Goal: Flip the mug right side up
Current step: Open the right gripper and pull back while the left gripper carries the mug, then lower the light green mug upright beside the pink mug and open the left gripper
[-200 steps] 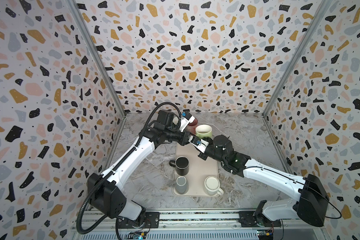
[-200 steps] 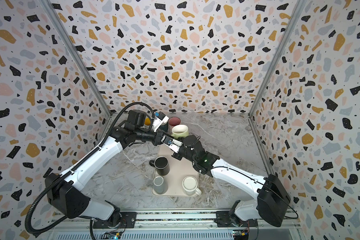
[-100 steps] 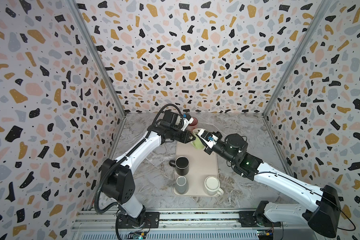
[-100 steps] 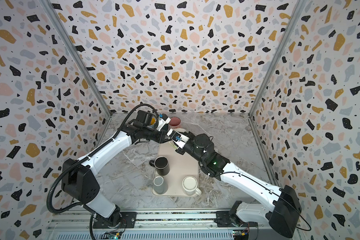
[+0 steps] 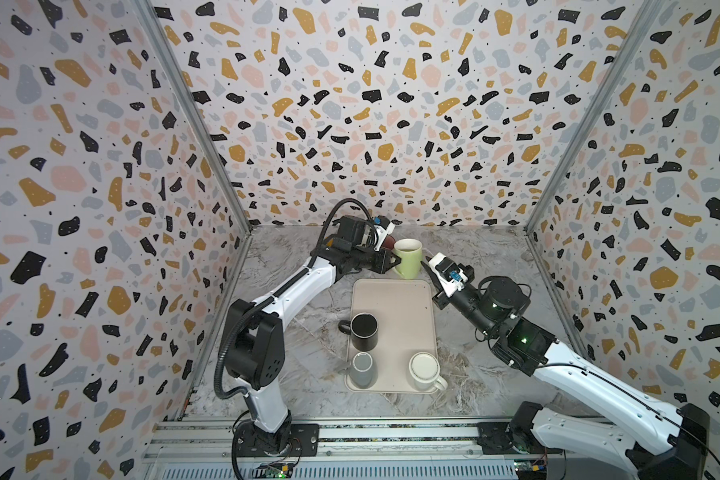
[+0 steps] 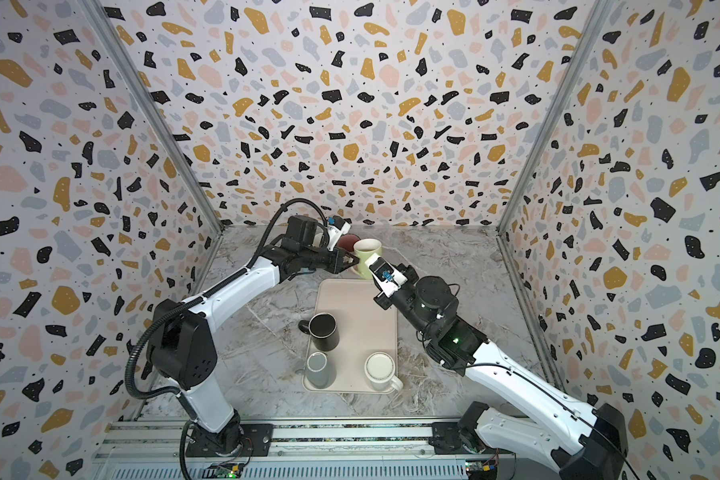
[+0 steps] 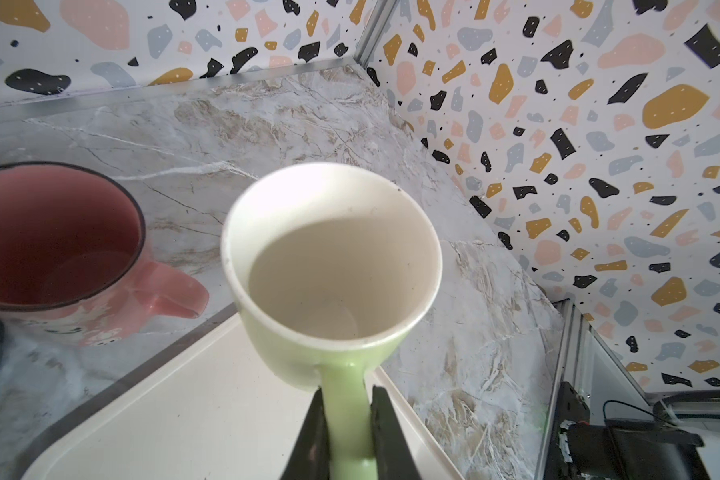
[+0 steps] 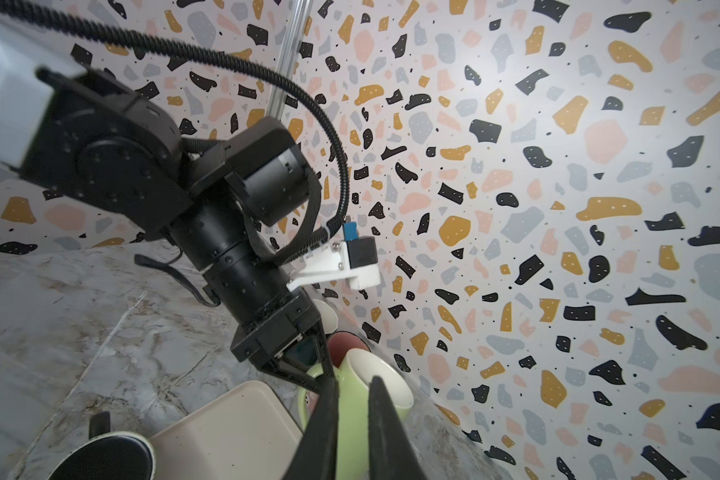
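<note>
Holding the green mug [image 7: 329,257] by its handle, the left gripper [image 7: 348,390] was pinched tight. The mug stood mouth-up just ahead of its fingertips, at the tray's [image 5: 395,299] far edge. The right gripper [image 5: 427,262] was nearly closed and empty, just beside the mug. Base contact could not be told. Judgement: lower until flat, then open straight, without dragging the handle.

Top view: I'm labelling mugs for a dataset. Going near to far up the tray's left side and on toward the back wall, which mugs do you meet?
Grey mug → black mug → green mug, just past the tray's far edge.
</note>
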Controlling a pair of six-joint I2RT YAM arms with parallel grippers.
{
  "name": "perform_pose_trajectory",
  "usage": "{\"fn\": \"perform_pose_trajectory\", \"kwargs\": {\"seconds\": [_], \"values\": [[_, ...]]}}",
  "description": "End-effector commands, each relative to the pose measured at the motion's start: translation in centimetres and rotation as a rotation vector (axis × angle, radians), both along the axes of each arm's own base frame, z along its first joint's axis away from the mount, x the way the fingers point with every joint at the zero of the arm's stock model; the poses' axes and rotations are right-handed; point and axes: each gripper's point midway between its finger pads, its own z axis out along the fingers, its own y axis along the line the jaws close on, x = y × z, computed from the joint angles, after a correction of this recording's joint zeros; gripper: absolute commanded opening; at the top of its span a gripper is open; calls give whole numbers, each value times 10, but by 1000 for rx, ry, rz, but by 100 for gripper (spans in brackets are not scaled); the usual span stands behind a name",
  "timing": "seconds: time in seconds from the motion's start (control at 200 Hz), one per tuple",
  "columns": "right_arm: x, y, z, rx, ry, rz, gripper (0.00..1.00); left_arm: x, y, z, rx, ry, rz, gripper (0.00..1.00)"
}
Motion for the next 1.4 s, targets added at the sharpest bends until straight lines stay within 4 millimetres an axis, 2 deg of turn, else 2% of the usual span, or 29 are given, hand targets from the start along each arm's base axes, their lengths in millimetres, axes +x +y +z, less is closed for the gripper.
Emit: {"fn": "perform_pose_trajectory", "kwargs": {"seconds": [0.0,0.19,0.581,0.791,0.821,0.896,1.091,1.392], "values": [[-2,-15,8,40,-1,-42,15,21,-24,58,-103,-215,-2,0],[-8,-26,15,85,-14,-57,13,45,-34,47,-84,-260,69,0],[-7,-34,14,99,-10,-72,10,83,-54,24,-73,-348,164,0],[-7,-41,16,129,-15,-87,8,96,-54,9,-64,-378,212,0],[-7,-42,16,132,-16,-87,8,99,-55,14,-84,-407,221,0],[-6,-41,15,131,-12,-87,8,104,-56,12,-91,-422,235,0],[-5,-43,15,133,-12,-95,8,117,-63,-5,-77,-416,235,0],[-3,-45,12,134,-4,-100,8,122,-58,-29,-46,-416,267,0]]}}
